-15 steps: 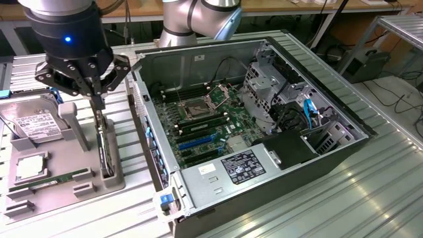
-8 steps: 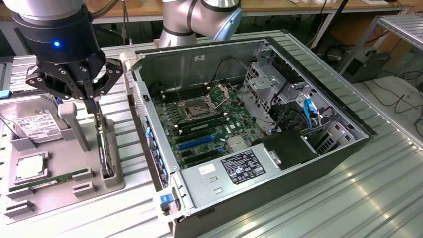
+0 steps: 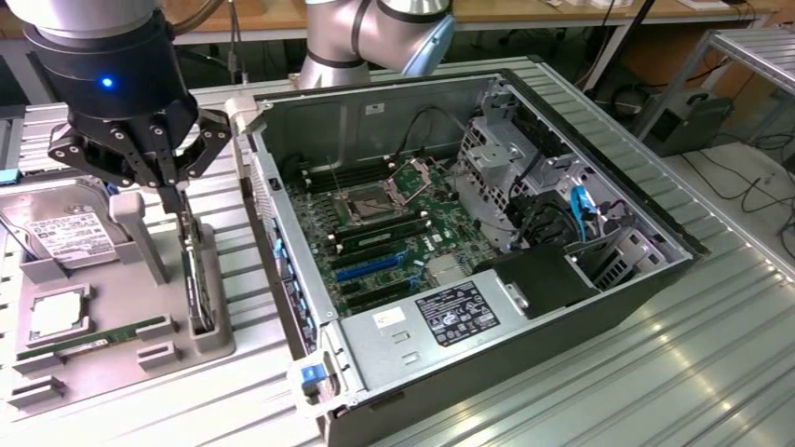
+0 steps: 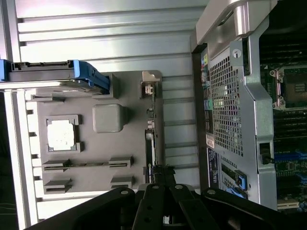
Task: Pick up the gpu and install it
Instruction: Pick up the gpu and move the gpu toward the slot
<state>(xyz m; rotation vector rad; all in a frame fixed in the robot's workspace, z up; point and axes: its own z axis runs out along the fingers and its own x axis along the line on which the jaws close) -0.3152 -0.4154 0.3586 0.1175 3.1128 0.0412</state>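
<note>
Evidently the black multi-fingered pincer (image 3: 170, 189) is fully closed, empty, just above the gpu (image 3: 193, 279), a thin dark circuit card with a silver end bracket. The card stands on edge in a slot of the grey moulded tray (image 3: 125, 291), just beside the open computer case (image 3: 559, 335). A narrow hold near one end would risk the card pivoting, slipping, or snagging in its slot and dragging the tray.

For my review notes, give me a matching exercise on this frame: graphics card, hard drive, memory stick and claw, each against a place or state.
1 graphics card
2 hard drive
3 memory stick
4 claw

A green, standing on edge in the tray's holders
B closed but empty, just above the card
C standing on edge in a tray slot
D white label showing

Pairs: 1-C, 2-D, 3-A, 4-B
</note>
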